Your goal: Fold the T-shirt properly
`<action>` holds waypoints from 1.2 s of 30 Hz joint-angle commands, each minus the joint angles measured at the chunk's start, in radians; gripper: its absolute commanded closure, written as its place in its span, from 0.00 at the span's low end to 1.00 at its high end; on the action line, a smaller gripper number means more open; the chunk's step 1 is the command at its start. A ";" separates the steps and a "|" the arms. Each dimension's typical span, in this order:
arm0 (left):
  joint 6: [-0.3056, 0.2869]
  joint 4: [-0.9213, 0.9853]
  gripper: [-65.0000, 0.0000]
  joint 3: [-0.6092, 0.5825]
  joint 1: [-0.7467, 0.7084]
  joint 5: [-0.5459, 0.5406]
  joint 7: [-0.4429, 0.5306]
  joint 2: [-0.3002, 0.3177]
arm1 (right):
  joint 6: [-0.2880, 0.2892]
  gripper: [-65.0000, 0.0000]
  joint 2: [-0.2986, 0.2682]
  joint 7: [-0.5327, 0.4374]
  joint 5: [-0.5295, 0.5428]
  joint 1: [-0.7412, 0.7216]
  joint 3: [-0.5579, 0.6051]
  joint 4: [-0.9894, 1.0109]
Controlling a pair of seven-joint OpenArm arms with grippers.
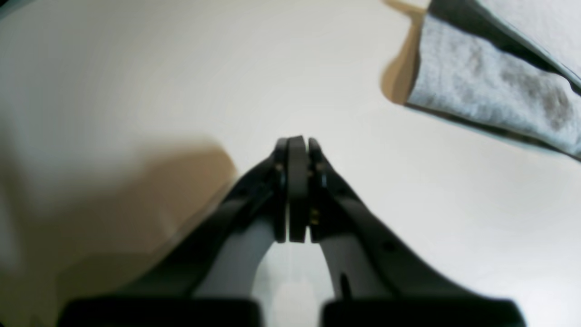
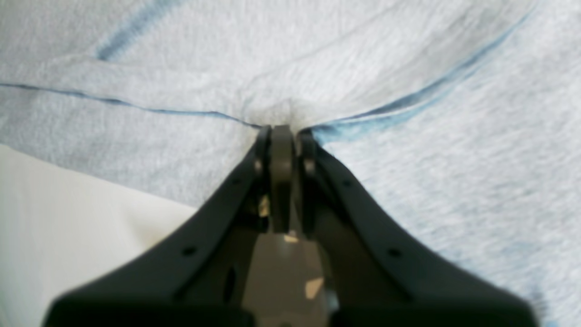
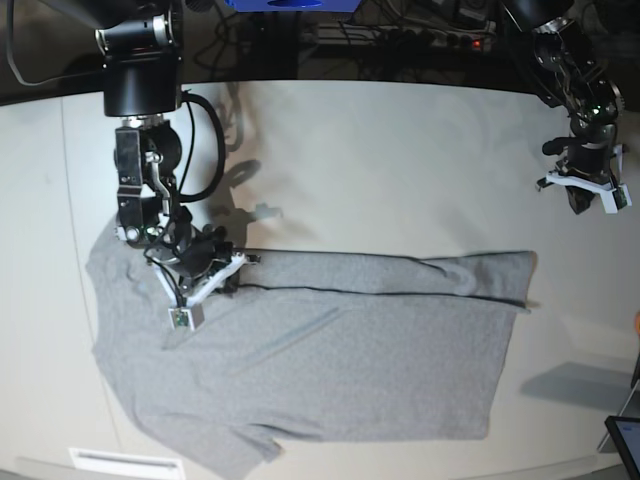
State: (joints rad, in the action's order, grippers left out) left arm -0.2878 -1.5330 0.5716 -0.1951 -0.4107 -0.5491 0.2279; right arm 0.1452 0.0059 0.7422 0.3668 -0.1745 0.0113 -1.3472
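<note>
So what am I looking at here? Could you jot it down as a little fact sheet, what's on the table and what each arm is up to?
Item: grey T-shirt, lying on the table
Shirt state: far long edge already folded over, forming a band
Right pincer: shut on a pinch of shirt fabric at that folded edge
Left pincer: shut, holding nothing, away from the shirt over bare table
Fold progress: partly done, near side not yet folded
</note>
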 commanded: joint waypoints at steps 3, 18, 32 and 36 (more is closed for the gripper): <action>0.000 -0.016 1.00 0.008 0.007 -0.004 0.028 0.020 | 0.004 1.00 0.001 -0.017 0.011 -0.024 0.002 -0.015; 0.000 -0.016 1.00 0.008 -0.001 -0.004 0.028 0.018 | 0.004 1.00 0.001 0.007 0.008 -0.141 0.005 0.051; 0.000 -0.014 1.00 0.008 0.003 -0.004 0.028 0.017 | 0.004 1.00 0.018 -0.025 0.005 -0.250 0.060 0.197; 0.000 -0.014 1.00 0.008 0.001 -0.004 0.028 0.017 | 0.004 1.00 0.021 -0.066 0.004 -0.265 0.062 0.240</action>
State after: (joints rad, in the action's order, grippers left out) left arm -0.2878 -1.5330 0.5716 -0.2001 -0.4107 -0.5491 0.2272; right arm 0.1463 0.0246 0.6964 0.3618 -0.4026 0.0727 -1.0920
